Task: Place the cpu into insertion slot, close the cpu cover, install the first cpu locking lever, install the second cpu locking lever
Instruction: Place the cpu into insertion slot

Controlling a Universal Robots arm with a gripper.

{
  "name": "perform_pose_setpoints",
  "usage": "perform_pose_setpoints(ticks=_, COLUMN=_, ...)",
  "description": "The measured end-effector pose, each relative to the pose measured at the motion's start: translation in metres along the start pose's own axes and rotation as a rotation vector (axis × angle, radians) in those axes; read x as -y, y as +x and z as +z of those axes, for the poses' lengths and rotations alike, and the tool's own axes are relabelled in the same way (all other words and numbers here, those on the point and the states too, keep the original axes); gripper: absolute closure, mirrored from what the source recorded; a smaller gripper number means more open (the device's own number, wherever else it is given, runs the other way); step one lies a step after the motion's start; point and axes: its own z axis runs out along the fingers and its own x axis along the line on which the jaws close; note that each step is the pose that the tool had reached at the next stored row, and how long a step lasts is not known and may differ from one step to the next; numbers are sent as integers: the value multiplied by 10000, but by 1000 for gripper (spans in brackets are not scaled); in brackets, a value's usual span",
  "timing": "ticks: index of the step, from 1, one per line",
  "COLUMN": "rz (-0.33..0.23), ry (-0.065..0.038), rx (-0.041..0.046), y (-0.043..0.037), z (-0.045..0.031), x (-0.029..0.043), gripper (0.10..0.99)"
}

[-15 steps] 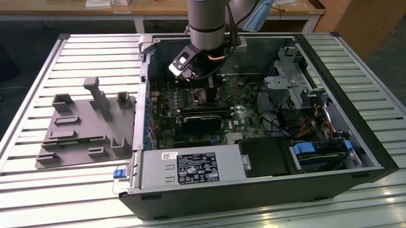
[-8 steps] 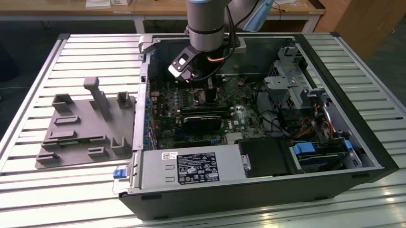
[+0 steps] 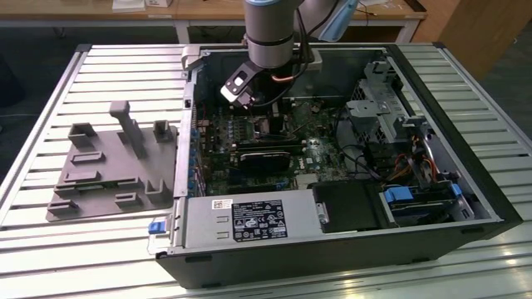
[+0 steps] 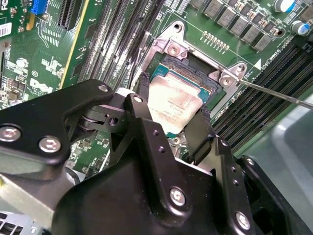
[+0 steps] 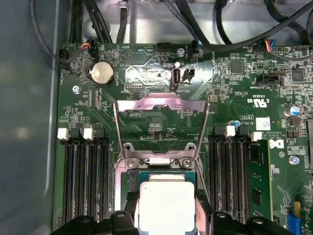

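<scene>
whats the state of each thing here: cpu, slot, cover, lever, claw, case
cpu: gripped by its edges, seating unclear
insertion slot: uncovered, cpu over it
cpu cover: swung open, standing off the slot
locking lever: unlatched, sticking out free
claw: shut on the cpu
computer case: on its side, open

**Print spotted, little of it legible**

Exterior view: the power supply [image 3: 204,221] is carrying a dark label [image 3: 259,221] of white print and symbols, with a white sticker [image 3: 221,203] beside it. Both are showing too small to read.

First wrist view: the board [image 5: 234,93] is showing silkscreen lettering [image 5: 257,101] and a white tag [image 5: 262,123].

Second wrist view: the cpu [image 4: 172,105] top is bearing faint lines, not legible. A triangle mark [image 4: 257,63] is sitting on the board by the socket corner.
</scene>
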Motion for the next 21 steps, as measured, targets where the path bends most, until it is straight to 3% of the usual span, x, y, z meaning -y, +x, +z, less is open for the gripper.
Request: perform_pose_setpoints(ticks=21, rz=-233, ry=-1, rx=-58, y=26, z=73, x=35, gripper=549)
